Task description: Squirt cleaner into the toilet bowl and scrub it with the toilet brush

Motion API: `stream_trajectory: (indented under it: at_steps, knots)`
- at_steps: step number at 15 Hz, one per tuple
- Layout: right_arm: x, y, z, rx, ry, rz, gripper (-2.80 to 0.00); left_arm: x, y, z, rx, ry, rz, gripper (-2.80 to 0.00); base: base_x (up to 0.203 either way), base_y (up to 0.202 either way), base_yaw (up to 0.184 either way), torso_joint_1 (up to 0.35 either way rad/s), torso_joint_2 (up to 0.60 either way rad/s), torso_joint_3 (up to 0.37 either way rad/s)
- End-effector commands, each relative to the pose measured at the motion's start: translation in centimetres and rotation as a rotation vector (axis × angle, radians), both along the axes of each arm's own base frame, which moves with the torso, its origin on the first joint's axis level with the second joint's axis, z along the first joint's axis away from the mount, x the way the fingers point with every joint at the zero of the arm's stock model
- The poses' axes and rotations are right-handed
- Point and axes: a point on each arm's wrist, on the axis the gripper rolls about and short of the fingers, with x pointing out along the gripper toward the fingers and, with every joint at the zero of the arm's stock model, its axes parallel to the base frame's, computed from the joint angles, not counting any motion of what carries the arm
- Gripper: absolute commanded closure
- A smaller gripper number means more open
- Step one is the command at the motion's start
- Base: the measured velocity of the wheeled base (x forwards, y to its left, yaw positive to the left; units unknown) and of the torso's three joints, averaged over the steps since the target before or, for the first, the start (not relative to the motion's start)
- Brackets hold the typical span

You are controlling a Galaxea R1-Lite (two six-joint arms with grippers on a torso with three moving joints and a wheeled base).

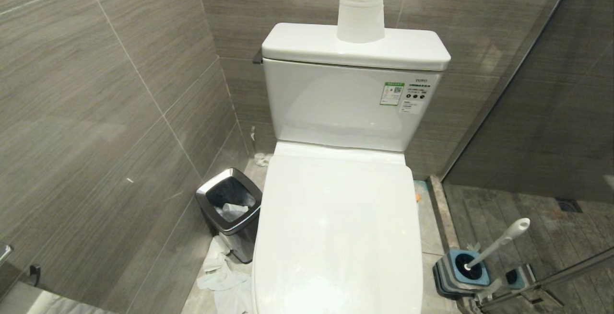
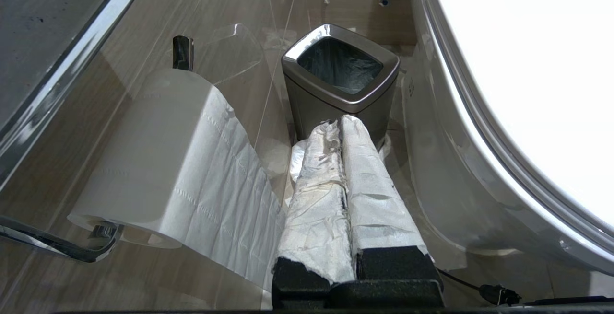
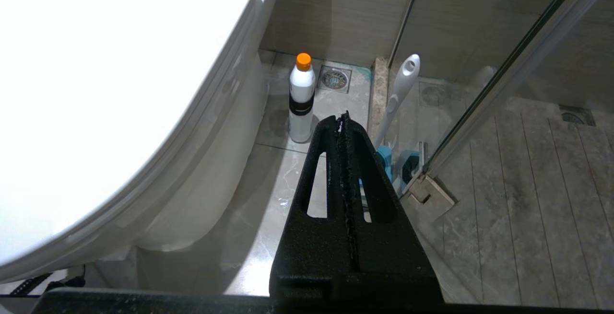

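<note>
Grey-tiled walls hem a narrow toilet stall. The toilet (image 1: pixel 338 227) has its lid down, so nothing has begun; the next move likely calls for lifting that lid.

The left gripper (image 2: pixel 341 124), fingers pressed together and empty, hangs beside the trash bin (image 2: pixel 340 76). The right gripper (image 3: pixel 343 120), also closed on nothing, points toward the cleaner bottle (image 3: pixel 301 98) on the floor just beside the toilet base. The toilet brush (image 1: pixel 499 242) leans in its holder (image 1: pixel 460 271) by the glass door (image 3: pixel 503 84), leaving tight room.
</note>
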Motion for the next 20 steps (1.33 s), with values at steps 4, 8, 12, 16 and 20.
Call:
stream_trajectory:
  at_steps: [4,8,12,16,20]
  knots:
    - [0.0,0.0,0.0,0.0,0.001,0.0,0.0,0.02,0.0,-0.05,0.0,0.004,0.0,0.0,0.0,0.0,0.0,0.0,0.0,0.0]
    - [0.0,0.0,0.0,0.0,0.001,0.0,0.0,0.02,0.0,-0.05,0.0,0.004,0.0,0.0,0.0,0.0,0.0,0.0,0.0,0.0]
    - [0.0,0.0,0.0,0.0,0.001,0.0,0.0,0.02,0.0,-0.03,0.0,0.002,0.0,0.0,0.0,0.0,0.0,0.0,0.0,0.0]
    - [0.0,0.0,0.0,0.0,0.001,0.001,0.0,0.02,0.0,-0.05,0.0,0.004,0.0,0.0,0.0,0.0,0.0,0.0,0.0,0.0]
    - [0.0,0.0,-0.01,0.0,0.001,0.001,0.0,0.02,0.0,-0.05,0.0,0.004,0.0,0.0,0.0,0.0,0.0,0.0,0.0,0.0]
